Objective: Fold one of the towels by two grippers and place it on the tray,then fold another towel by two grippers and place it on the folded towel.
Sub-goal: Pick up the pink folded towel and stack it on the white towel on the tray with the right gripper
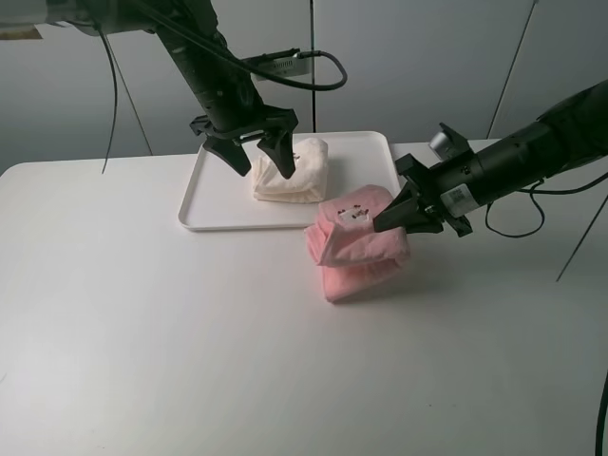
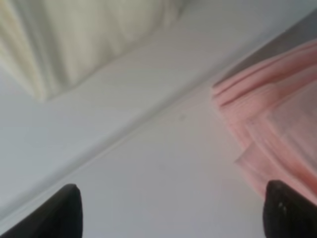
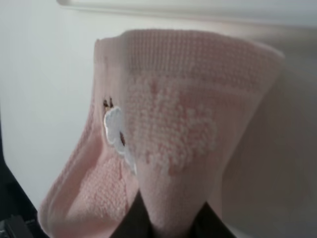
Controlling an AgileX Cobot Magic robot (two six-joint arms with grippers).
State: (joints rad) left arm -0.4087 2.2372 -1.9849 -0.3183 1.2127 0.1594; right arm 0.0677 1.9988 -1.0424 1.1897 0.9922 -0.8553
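Above the white tabletop (image 1: 142,332) hangs the pink towel (image 1: 356,247), its top fold pinched in the right gripper (image 1: 385,223).

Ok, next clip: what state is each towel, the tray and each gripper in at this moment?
cream towel: folded, lying in the tray
pink towel: folded, hanging above the table beside the tray, its upper layers pinched
tray: holds only the cream towel
left gripper: open, empty, above the cream towel
right gripper: shut on the pink towel

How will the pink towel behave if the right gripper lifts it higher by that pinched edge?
Probably floppy: the pink towel already drapes around the right gripper. Its folds look loose, so they may fall open. Likely light; terry should grip rather than slip.
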